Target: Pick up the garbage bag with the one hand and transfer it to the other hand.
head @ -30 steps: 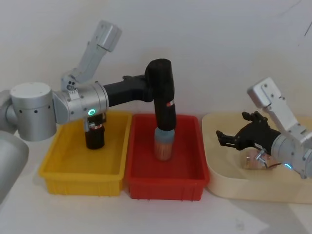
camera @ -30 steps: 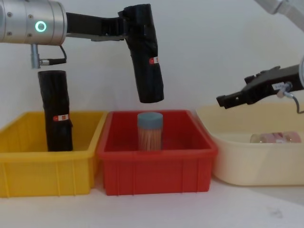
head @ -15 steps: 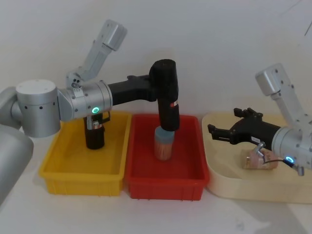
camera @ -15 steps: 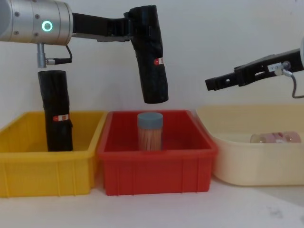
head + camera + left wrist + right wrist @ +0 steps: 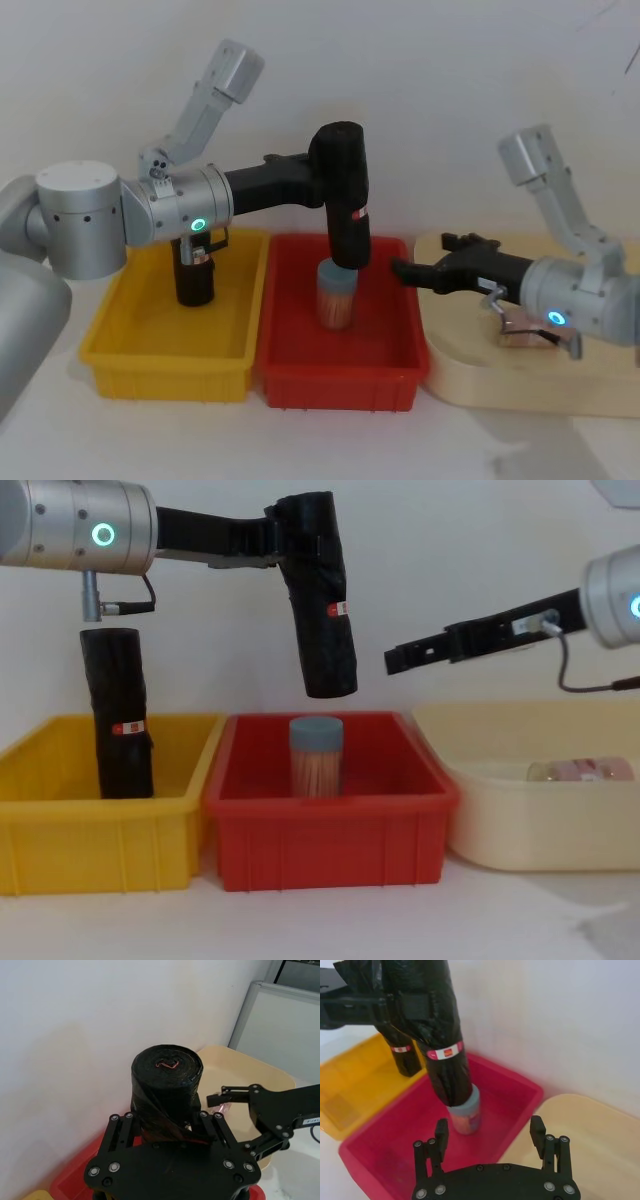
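Left tool (image 5: 290, 550) clamped on upper part of garbage bag (image 5: 320, 595), bag hanging slightly tilted above red bin (image 5: 330, 840), lower end just over blue-lidded toothpick jar (image 5: 316, 756). Bag position nearly as half second ago. Right tool (image 5: 395, 660), fingers spread apart, has advanced from 3 o'clock toward bag, now over red bin's right edge, near bag, not touching. Second black roll (image 5: 118, 712) stands in yellow bin (image 5: 100, 845) at 9 o'clock. Pink-lidded jar (image 5: 580, 770) lies in cream tray (image 5: 540, 830).

Soft even light, faint shadows, perhaps slight blur.
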Available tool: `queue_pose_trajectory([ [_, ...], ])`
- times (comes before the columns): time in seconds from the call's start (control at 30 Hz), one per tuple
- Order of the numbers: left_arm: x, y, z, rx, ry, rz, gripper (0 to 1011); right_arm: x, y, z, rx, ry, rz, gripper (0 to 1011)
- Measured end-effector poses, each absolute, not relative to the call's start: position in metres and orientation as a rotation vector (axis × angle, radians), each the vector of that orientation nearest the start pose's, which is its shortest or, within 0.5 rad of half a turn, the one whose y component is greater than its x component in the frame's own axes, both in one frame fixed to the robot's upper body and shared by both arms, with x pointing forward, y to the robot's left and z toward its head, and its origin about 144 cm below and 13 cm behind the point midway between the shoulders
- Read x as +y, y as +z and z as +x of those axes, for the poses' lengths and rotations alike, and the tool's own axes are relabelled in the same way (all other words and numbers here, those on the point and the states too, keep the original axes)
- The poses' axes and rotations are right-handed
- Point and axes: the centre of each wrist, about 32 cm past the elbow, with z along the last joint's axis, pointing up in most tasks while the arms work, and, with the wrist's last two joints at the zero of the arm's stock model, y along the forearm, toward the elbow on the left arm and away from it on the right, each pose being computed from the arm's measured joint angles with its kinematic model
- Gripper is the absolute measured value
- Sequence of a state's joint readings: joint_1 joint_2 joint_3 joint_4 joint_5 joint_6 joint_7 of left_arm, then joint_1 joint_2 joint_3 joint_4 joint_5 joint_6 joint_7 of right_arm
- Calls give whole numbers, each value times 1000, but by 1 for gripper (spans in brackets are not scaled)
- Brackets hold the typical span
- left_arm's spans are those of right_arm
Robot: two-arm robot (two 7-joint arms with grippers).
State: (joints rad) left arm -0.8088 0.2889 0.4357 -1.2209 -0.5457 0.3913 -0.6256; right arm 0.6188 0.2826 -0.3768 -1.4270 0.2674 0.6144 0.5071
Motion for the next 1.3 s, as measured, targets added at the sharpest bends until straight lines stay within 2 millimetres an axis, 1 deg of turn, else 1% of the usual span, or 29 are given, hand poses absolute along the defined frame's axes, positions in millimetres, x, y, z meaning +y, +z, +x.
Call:
queue_pose_trajectory([
  [0.1, 219, 1343, 633, 69, 638, 36, 513, -201, 1313, 593, 117, -798, -306, 999],
  [0.5, 219, 1343, 633, 69, 637, 37, 513, -176, 1314, 608, 141, -757, -279, 999],
  [1.17, 219, 1343, 634, 69, 636, 37, 513, -142, 1318, 629, 123, -687, -264, 999],
  [1.23, 219, 1343, 634, 69, 636, 37, 513, -140, 1318, 630, 121, -683, -264, 991],
  [1.27, 219, 1343, 634, 69, 636, 37, 513, -138, 1318, 631, 119, -679, -265, 955],
  [1.3, 219, 1343, 634, 69, 636, 37, 513, -137, 1318, 631, 119, -677, -266, 945],
])
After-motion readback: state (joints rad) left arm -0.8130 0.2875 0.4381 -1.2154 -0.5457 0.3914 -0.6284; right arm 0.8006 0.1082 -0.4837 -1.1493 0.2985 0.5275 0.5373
